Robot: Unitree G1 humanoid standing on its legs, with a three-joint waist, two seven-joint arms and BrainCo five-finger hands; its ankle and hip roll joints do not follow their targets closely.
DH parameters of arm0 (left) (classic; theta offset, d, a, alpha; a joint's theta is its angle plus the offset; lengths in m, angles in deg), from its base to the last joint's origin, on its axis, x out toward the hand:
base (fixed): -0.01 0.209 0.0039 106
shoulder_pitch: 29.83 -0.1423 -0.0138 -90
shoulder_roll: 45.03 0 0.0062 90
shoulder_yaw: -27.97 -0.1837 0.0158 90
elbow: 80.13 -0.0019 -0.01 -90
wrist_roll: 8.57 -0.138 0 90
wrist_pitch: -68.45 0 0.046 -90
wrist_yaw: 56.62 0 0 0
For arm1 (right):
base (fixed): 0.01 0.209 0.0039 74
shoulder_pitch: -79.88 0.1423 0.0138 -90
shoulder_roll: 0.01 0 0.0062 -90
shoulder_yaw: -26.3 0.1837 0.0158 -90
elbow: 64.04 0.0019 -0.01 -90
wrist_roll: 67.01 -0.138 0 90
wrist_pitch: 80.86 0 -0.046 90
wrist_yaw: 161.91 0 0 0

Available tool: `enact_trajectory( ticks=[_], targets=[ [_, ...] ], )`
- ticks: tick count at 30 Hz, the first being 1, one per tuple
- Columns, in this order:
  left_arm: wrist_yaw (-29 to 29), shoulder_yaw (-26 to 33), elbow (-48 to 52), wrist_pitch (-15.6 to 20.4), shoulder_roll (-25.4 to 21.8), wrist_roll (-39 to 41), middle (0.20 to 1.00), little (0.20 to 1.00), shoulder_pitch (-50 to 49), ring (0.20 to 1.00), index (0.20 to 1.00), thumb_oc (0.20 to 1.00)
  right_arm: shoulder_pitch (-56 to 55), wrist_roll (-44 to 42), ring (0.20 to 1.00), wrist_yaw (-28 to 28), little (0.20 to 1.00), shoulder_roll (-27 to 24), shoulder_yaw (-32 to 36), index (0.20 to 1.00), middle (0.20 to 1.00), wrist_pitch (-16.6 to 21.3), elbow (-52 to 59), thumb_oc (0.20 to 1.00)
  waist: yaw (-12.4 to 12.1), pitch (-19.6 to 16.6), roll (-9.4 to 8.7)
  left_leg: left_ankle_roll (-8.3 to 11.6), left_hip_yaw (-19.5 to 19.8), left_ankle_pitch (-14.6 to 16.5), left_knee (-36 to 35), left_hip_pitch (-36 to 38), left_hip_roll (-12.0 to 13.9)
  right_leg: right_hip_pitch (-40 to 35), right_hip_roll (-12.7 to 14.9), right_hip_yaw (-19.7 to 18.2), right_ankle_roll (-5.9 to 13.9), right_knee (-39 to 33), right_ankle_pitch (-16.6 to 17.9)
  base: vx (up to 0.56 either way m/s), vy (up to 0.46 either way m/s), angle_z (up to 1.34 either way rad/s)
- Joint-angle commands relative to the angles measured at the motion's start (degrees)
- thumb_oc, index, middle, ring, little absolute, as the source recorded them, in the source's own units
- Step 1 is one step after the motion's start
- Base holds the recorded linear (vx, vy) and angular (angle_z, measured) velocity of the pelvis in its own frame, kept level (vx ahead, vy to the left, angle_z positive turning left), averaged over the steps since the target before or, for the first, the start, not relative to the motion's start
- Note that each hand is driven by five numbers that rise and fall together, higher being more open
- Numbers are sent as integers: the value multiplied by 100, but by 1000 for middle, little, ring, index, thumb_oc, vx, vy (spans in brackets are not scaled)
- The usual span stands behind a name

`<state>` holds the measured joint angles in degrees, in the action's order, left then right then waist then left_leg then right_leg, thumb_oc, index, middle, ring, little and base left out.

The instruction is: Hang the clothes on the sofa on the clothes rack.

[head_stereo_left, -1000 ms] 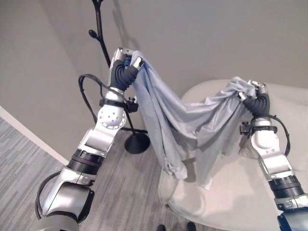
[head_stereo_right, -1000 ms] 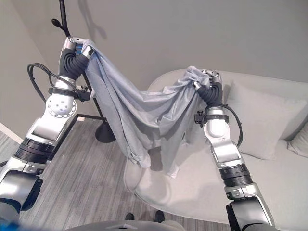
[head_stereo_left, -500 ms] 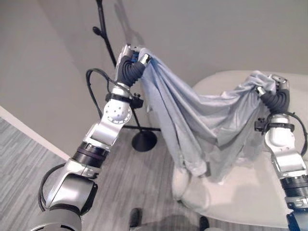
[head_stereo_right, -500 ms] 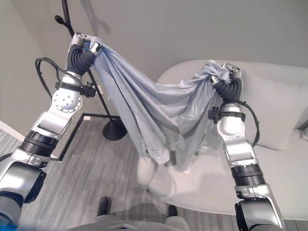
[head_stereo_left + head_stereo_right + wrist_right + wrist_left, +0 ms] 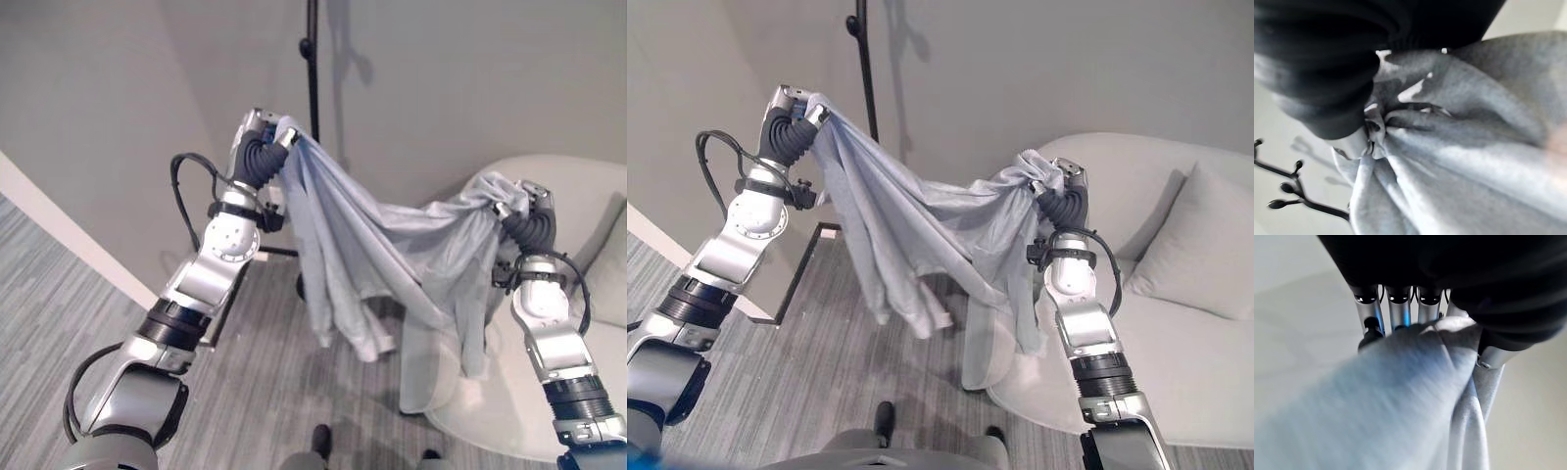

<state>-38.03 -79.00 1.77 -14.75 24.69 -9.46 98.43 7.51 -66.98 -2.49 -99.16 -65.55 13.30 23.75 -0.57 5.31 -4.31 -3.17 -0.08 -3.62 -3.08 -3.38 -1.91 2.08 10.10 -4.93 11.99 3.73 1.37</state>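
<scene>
Garment: we see one pale blue-grey garment [image 5: 392, 245], soft and thin, stretched in the air between our two hands; it sags in the middle and folds trail down toward the floor, off the sofa.
Left hand: our left hand [image 5: 263, 132] is raised high beside the rack pole, its fingers [image 5: 1396, 313] curled round a bunched corner of the cloth (the wrist view shows the fold pinched against the thumb).
Right hand: our right hand [image 5: 1058, 181] grips the other bunched end, just over the sofa's edge; cloth wraps most of the fingers, yet the fabric is plainly gathered in its grasp.
Clothes rack: a thin black pole [image 5: 865, 73], cut off at the top in the head views; black knobbed branches [image 5: 1288, 188] show past the right hand. Its base is hidden behind the hanging cloth.
Sofa: rounded, pale grey upholstery [image 5: 1136, 171], matte and smooth.
On the sofa: one square cushion [image 5: 1200, 235] in the same pale fabric.
Floor: grey striped carpet [image 5: 59, 304].
</scene>
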Motion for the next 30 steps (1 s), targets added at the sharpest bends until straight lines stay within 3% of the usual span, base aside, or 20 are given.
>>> enact_trajectory(
  ticks=[1, 2, 8, 13, 17, 19, 20, 21, 22, 23, 24, 27, 30],
  targets=[
    [45, 370, 194, 147, 205, -160, 200, 200, 306, 200, 200, 200, 272, 101, 200, -67, 200, -530, 111, 200, 200, 277, 7, 200, 3, -532, 61, 516, 128, 279, 71, 106, 167, -258, -803, 52, -445, -374, -125, 82, 62, 10],
    [18, 375, 207, 132, 237, -201, 200, 200, 294, 200, 200, 200, 291, 132, 200, -62, 200, -546, 88, 200, 200, 279, -7, 200, 8, -511, 61, 506, 169, 284, 50, 214, 118, -267, -909, -15, -488, -418, -90, 88, 22, 15],
    [-29, 459, 284, 122, 265, -254, 200, 200, 221, 200, 200, 200, 311, 162, 200, -44, 200, -618, 44, 200, 200, 234, -39, 200, 10, -570, 126, 531, 160, 286, -59, 511, 72, -494, -949, 123, -469, -812, 181, 80, -13, 5],
    [-64, 478, 309, 99, 297, -212, 200, 200, 147, 200, 200, 200, 193, 138, 200, 21, 200, -625, 68, 200, 200, 204, 6, 200, 108, -650, 142, 558, 184, 408, -25, 653, 142, -636, -920, 217, -460, -872, 108, 92, -69, 8],
    [-99, 422, 308, 127, 357, -104, 200, 200, 252, 200, 200, 200, 196, 13, 200, -13, 200, -710, 111, 200, 200, 261, 80, 200, 205, -390, 88, 729, 271, 627, 1170, 36, 150, -689, -845, 347, -576, -845, 62, -36, -78, 10],
    [-98, 420, 304, 130, 358, -103, 200, 200, 259, 200, 200, 200, 197, 11, 200, -13, 200, -712, 114, 200, 200, 262, 79, 200, 215, -388, 91, 732, 284, 655, 1241, -7, 149, -685, -847, 359, -577, -845, 62, -22, 15, 21],
    [-94, 409, 302, 167, 413, -35, 200, 200, 267, 200, 200, 200, 173, 6, 200, -50, 200, -782, 175, 200, 200, 277, 86, 200, 259, -316, 92, 808, 257, 601, 1589, -352, 286, -717, -785, 442, -585, -850, 22, 12, 114, 18],
    [-96, 407, 306, 156, 394, -26, 200, 200, 243, 200, 200, 200, 190, 2, 200, -63, 200, -787, 201, 200, 200, 272, 88, 200, 239, -321, 108, 780, 270, 491, 1346, -376, 535, -735, -732, 453, -531, -858, -15, 14, 110, 17],
    [-96, 407, 306, 156, 393, -26, 200, 200, 241, 200, 200, 200, 188, 2, 200, -64, 200, -787, 201, 200, 200, 272, 88, 200, 233, -325, 107, 786, 262, 467, 1295, -351, 540, -732, -735, 447, -535, -857, -13, 68, 116, 11],
    [-86, 391, 290, 152, 377, -17, 200, 200, 252, 200, 200, 200, 213, -6, 200, -71, 200, -792, 193, 200, 200, 276, 84, 200, 213, -346, 115, 822, 299, 306, 1093, -328, 692, -724, -711, 430, -517, -855, -30, 114, 158, 16],
    [-64, 355, 249, 149, 340, 2, 200, 200, 302, 200, 200, 200, 236, -26, 200, -85, 200, -838, 191, 200, 200, 288, 60, 200, 188, -377, 163, 943, 427, -91, 478, -335, 941, -717, -686, 388, -478, -858, -112, 112, 162, 10],
    [-29, 294, 181, 182, 326, 66, 200, 200, 368, 200, 200, 200, 265, -79, 200, -152, 200, -910, 215, 200, 200, 299, 23, 200, 199, -349, 198, 1062, 424, -255, 69, -571, 1105, -814, -603, 354, -418, -867, -268, 131, 239, 1],
    [6, 257, 106, 212, 332, 88, 200, 200, 383, 200, 200, 200, 173, -9, 200, -139, 200, -903, 262, 200, 200, 291, 26, 200, 177, -460, 372, 1250, 408, -424, -164, -366, 1219, -897, -497, 301, -302, -873, -281, 130, 343, -11]
  ],
)
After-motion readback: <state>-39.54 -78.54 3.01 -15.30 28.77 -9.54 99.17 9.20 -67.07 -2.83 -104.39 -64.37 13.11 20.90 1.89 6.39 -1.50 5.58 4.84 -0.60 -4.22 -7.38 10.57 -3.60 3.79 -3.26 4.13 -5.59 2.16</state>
